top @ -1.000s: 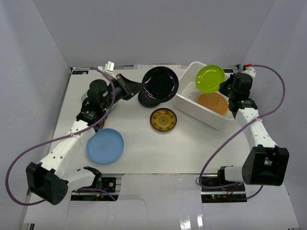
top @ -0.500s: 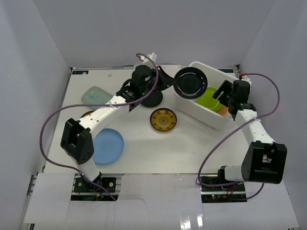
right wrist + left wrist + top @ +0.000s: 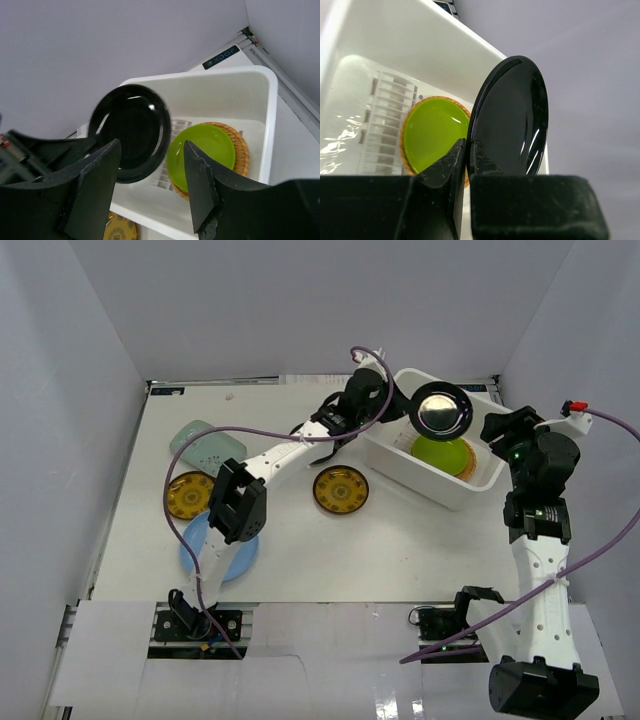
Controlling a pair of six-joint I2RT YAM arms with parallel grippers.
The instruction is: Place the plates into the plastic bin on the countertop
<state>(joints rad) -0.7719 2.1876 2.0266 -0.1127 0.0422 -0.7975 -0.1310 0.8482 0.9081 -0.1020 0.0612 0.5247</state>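
The left arm (image 3: 290,450) lies stretched across the far middle of the flat white countertop (image 3: 400,550), barring the straight way there. Its glossy black round plate (image 3: 442,412) hangs tilted over the white plastic bin (image 3: 405,472), covering the middle. Inside, a lime green round plate (image 3: 440,453) sits on a woven orange-tan round (image 3: 241,145) at the right end; the slotted floor towards the far-left end looks bare, I think. A gold-patterned round plate (image 3: 340,490) lies near the bin's left corner; the countertop's near middle is open

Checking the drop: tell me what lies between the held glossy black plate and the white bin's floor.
A lime green round plate lying on a woven orange-tan plate; the left wrist view shows it.
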